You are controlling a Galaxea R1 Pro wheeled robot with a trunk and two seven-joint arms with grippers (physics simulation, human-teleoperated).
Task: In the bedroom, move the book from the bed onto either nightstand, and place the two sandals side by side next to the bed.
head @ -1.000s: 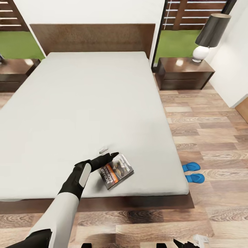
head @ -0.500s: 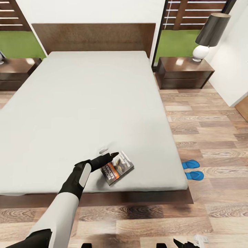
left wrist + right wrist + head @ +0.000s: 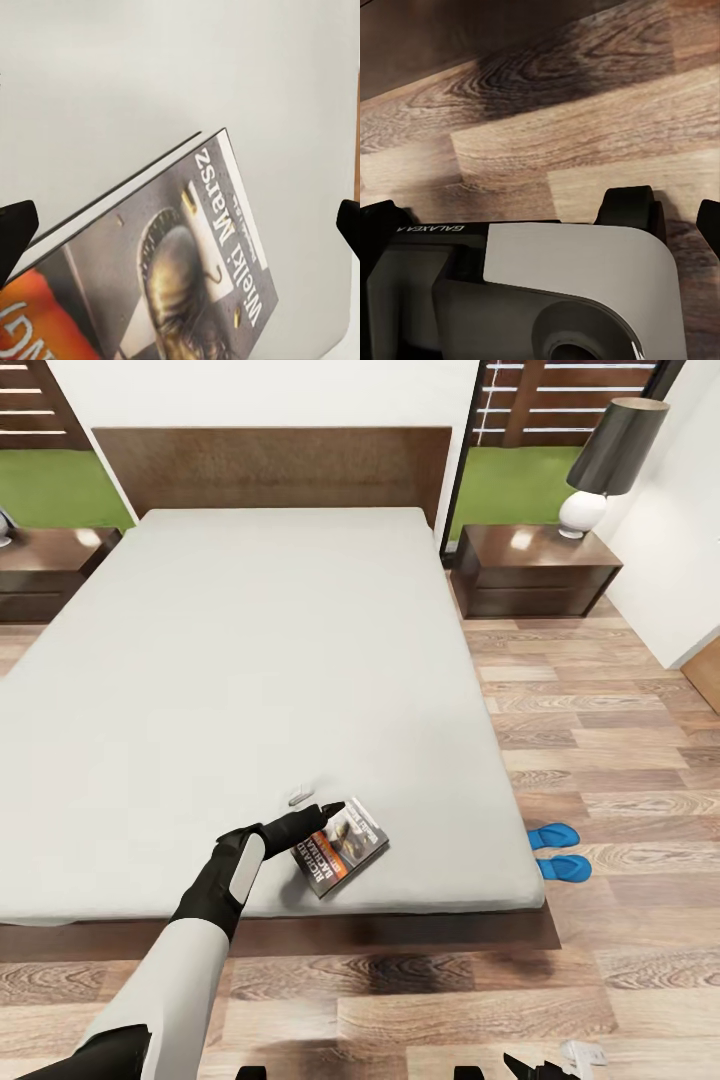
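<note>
The book (image 3: 342,848) lies flat on the bed (image 3: 250,660) near its foot-end right corner, its orange band toward me. My left gripper (image 3: 320,808) hovers just over the book's far-left edge. In the left wrist view the book (image 3: 172,277) lies between the fingertips (image 3: 15,232), which stand wide apart, so this gripper (image 3: 180,229) is open and holds nothing. The two blue sandals (image 3: 553,836) (image 3: 565,868) lie side by side on the floor right of the bed. My right gripper (image 3: 542,221) hangs low over the wood floor, fingers (image 3: 709,225) apart.
A dark nightstand (image 3: 535,570) with a black-shaded lamp (image 3: 610,460) stands right of the headboard; another nightstand (image 3: 45,565) stands at the left. A small pale object (image 3: 298,796) rests on the mattress by my left fingers. Wooden floor (image 3: 600,740) runs along the bed's right side.
The whole view has shifted slightly, so the camera moved a little. The book now sits a touch closer under my left fingers; the arm's pose looks the same.
</note>
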